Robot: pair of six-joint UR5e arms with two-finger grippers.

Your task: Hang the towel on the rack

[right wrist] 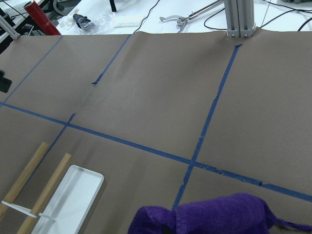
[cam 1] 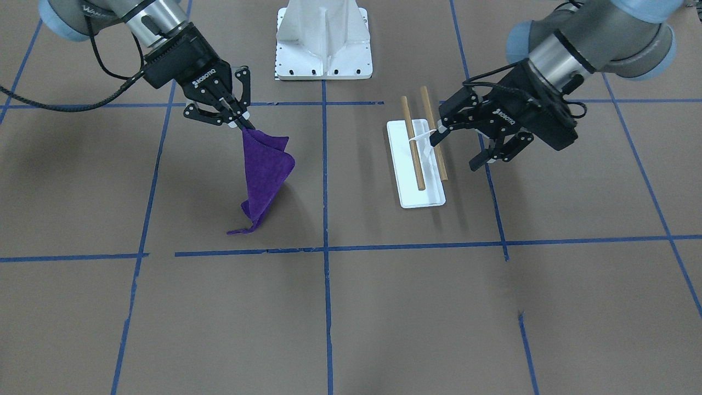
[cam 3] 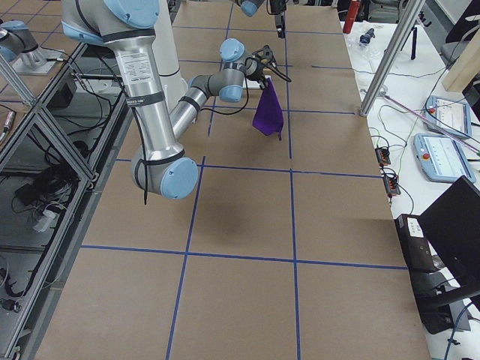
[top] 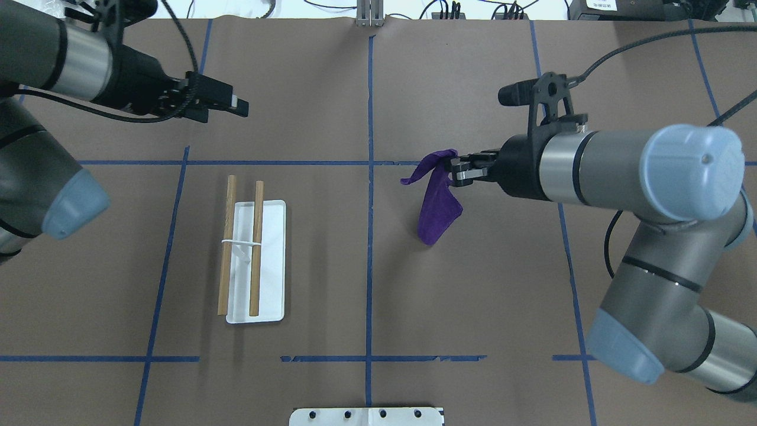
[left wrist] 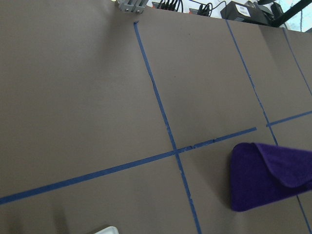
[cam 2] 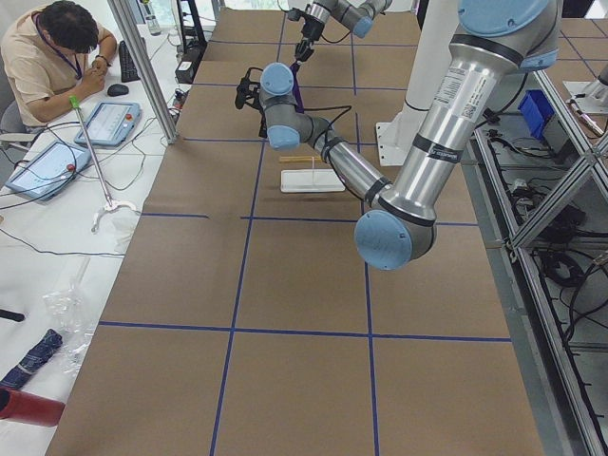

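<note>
Right pincer (cam 1: 237, 116) holds the soft purple cloth towel (cam 1: 266, 170) by one corner, well apart from the small white rack with two wooden rods (cam 1: 425, 195), and should lift it high before laying it slowly across them, while the left pincer (cam 1: 456, 151) is wide open.

Robotics lab: brown paper-covered table (cam 2: 304, 380) gridded with blue tape (top: 369, 266), aluminium frame posts (cam 2: 142, 66) at the edge, operator (cam 2: 52, 52) at a side desk with teach pendants (cam 2: 106, 122) — loose cables (cam 3: 45, 195) under the open bench frame.
</note>
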